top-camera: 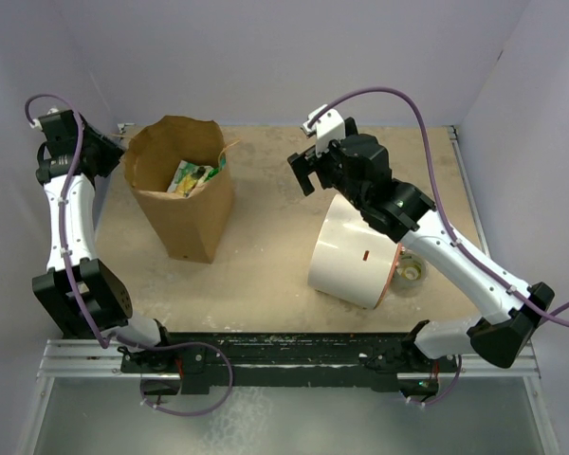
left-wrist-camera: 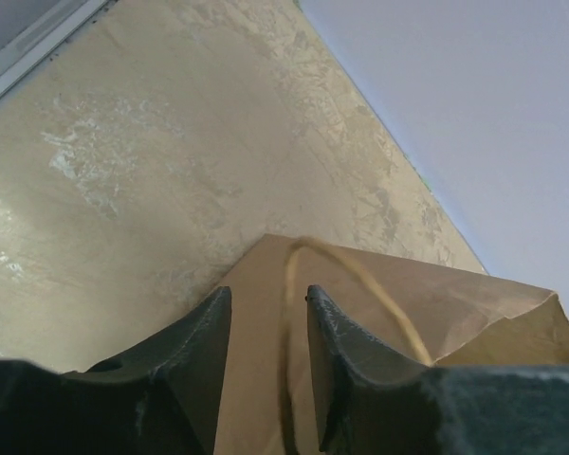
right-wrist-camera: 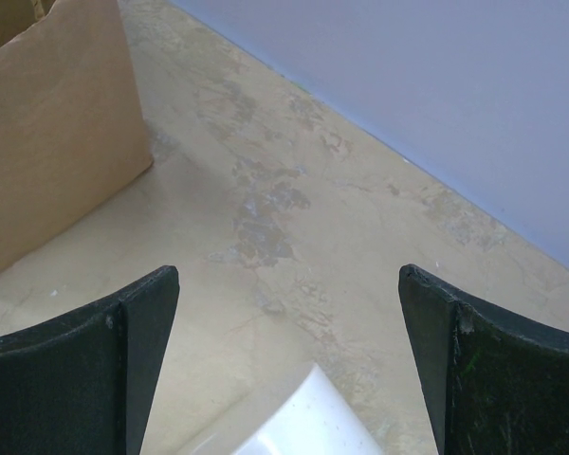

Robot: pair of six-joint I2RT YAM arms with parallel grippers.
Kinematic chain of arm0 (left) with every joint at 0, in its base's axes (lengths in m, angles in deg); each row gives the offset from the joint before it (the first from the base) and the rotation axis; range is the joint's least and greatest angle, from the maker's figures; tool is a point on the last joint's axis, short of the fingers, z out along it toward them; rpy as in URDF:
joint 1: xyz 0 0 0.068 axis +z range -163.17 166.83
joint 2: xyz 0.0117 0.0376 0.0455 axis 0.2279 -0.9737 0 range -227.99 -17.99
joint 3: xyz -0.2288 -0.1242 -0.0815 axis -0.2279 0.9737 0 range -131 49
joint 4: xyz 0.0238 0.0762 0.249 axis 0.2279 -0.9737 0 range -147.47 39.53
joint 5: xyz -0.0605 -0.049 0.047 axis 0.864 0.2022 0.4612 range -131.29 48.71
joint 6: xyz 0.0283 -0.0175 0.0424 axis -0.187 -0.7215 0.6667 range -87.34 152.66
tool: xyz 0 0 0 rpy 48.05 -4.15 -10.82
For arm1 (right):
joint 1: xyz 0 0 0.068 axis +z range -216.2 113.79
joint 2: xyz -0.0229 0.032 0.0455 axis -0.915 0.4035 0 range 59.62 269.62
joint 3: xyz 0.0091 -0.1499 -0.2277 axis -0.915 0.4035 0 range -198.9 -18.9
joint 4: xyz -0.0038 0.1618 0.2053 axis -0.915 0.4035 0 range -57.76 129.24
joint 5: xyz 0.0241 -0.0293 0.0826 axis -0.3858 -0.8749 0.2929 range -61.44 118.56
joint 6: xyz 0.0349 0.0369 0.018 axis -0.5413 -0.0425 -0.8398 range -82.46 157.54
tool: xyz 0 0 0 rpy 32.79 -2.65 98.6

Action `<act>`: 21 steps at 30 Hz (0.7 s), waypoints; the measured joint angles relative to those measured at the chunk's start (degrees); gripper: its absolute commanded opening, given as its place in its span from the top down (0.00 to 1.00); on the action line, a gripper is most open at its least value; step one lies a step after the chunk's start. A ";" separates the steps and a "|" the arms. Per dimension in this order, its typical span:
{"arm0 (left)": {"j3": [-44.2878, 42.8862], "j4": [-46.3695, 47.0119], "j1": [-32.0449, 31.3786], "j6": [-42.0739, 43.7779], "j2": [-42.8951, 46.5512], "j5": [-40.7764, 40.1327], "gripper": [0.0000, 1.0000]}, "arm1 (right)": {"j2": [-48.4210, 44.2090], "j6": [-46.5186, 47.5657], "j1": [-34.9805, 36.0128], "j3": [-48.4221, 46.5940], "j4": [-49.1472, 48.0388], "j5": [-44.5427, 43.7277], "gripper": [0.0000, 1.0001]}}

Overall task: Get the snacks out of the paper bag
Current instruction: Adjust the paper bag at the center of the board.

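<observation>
Left claw (left-wrist-camera: 268, 299) is sitting at the 9 o'clock side of the paper bag (top-camera: 194, 218) rim. Its fingers (left-wrist-camera: 204, 351) are standing a narrow gap apart. The bag's thin handle (left-wrist-camera: 360, 275) is looping ahead of the tips, with one strand running down through the gap. No pinch is showing on that strand.

The bag is standing upright, mouth open, at roughly 10 o'clock on the worktop (top-camera: 266, 280). The snacks (top-camera: 192, 176) are lying inside it, bunched toward the mouth's 3 o'clock side. Green foil is showing; the rest I can't make out.

Right claw (right-wrist-camera: 289, 275) is hovering above bare worktop at the bag's 3 o'clock, well apart from it, jaws spread wide and gripping nothing. The white cylinder (top-camera: 351, 251) is lying on its side at about 4 o'clock on the worktop, and its far end is just under the right claw. A small tape roll (top-camera: 412, 272) is sitting just beside the cylinder's orange rim, at its 3 o'clock, partly under the right arm.
</observation>
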 measured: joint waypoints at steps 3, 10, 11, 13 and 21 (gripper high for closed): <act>1.53 2.51 0.76 -0.04 0.00 1.31 0.84 | -0.24 0.26 -0.04 0.42 -0.20 -0.20 0.01; 1.81 5.22 2.64 -0.81 0.04 3.69 1.00 | -0.24 0.59 -0.07 0.44 -1.01 -0.94 0.01; 1.70 4.96 2.80 -0.79 0.07 3.61 1.00 | -0.24 0.57 -0.07 0.44 -1.09 -0.92 0.01; 1.11 3.91 2.97 -0.74 0.15 2.97 1.00 | -0.24 0.50 -0.07 0.44 -1.11 -0.85 0.01; -4.35 -3.13 3.08 -0.74 5.44 -3.19 1.00 | -0.24 -0.52 -0.07 0.44 -1.11 0.15 0.01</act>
